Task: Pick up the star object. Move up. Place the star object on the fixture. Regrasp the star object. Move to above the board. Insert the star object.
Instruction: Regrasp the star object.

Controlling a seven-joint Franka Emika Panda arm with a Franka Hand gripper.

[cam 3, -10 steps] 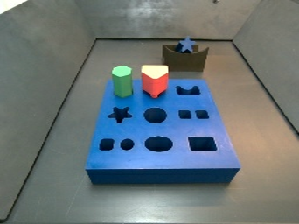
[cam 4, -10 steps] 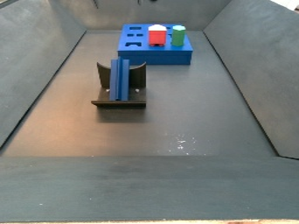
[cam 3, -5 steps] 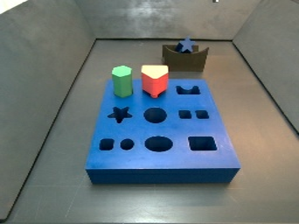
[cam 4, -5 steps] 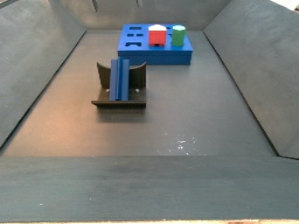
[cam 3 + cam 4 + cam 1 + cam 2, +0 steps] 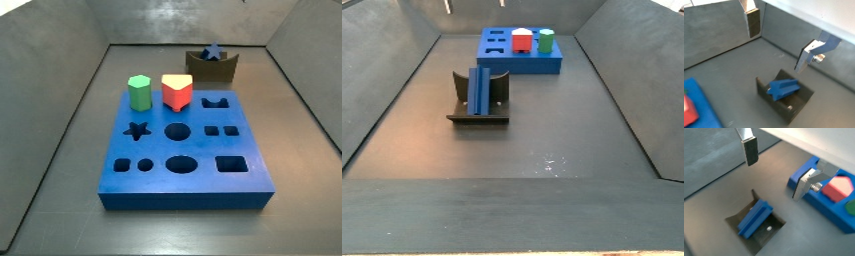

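Note:
The dark-blue star object (image 5: 211, 51) lies in the notch of the dark fixture (image 5: 215, 69), behind the blue board (image 5: 187, 150). The star object (image 5: 482, 88) and fixture (image 5: 477, 118) also show in front of the board (image 5: 523, 66). My gripper (image 5: 777, 40) hangs well above them, open, with nothing between its fingers (image 5: 753, 22). Both wrist views look down on the star object (image 5: 784, 89) (image 5: 754, 219) resting in the fixture (image 5: 795, 108) (image 5: 775, 230). The gripper's fingertips show at the top edge of a side view.
A green hexagonal peg (image 5: 139, 93) and a red peg (image 5: 178, 92) stand in the board's far row; several other holes are open. Grey walls ring the floor. A corner of the board (image 5: 827, 210) with the red peg (image 5: 839, 186) shows in a wrist view.

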